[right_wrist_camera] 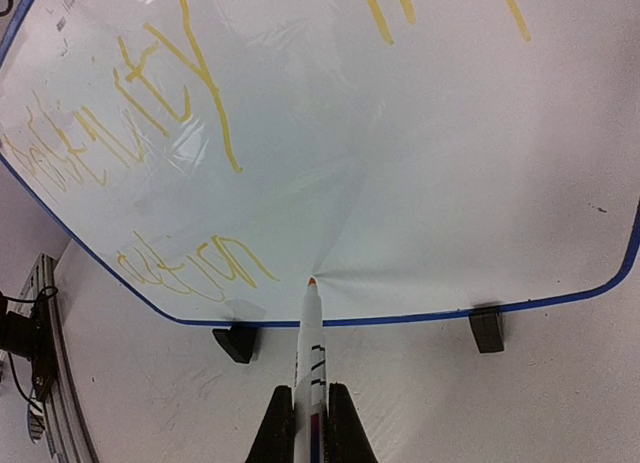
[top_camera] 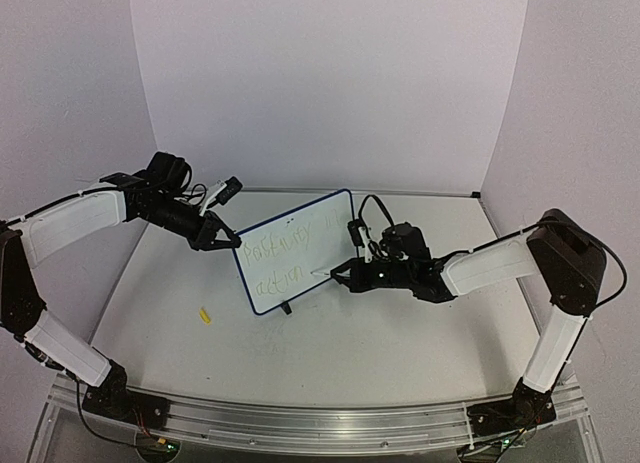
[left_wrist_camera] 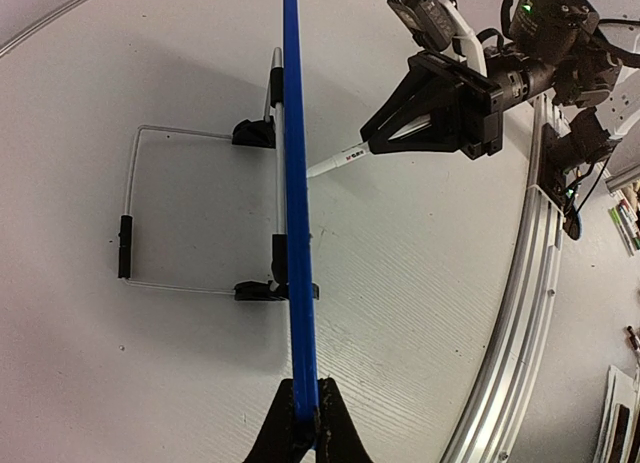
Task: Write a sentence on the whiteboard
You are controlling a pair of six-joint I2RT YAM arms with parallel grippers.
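– Whiteboard (top_camera: 322,245) location and heading, please.

– You will find it at the centre of the top view, standing upright on the table (top_camera: 400,333) on its two black feet (right_wrist_camera: 487,329). Its long axis runs from lower left to upper right of that frame. The writing face points toward the lower right, at the right arm. In the left wrist view you see the board edge-on, as a blue line running from the top of the frame to the bottom.

– And the sentence (right_wrist_camera: 150,113)?

– You read yellow strokes in two lines, both running along the board's long axis. The longer line sits at the upper left of the right wrist frame. The short one sits at lower left, just left of the marker (right_wrist_camera: 312,333) tip.

– State of the end effectors?

– The left gripper (left_wrist_camera: 305,428) is clamped on the board's blue edge, at the board's left end in the top view. The right gripper (right_wrist_camera: 310,428) is closed around the marker barrel. The marker's long axis points straight at the board face. Its tip meets its own shadow near the bottom edge, between the feet.

– Anything else on the table?

– You have a small yellow cap (top_camera: 205,315) at lower left of the board, well apart from it.
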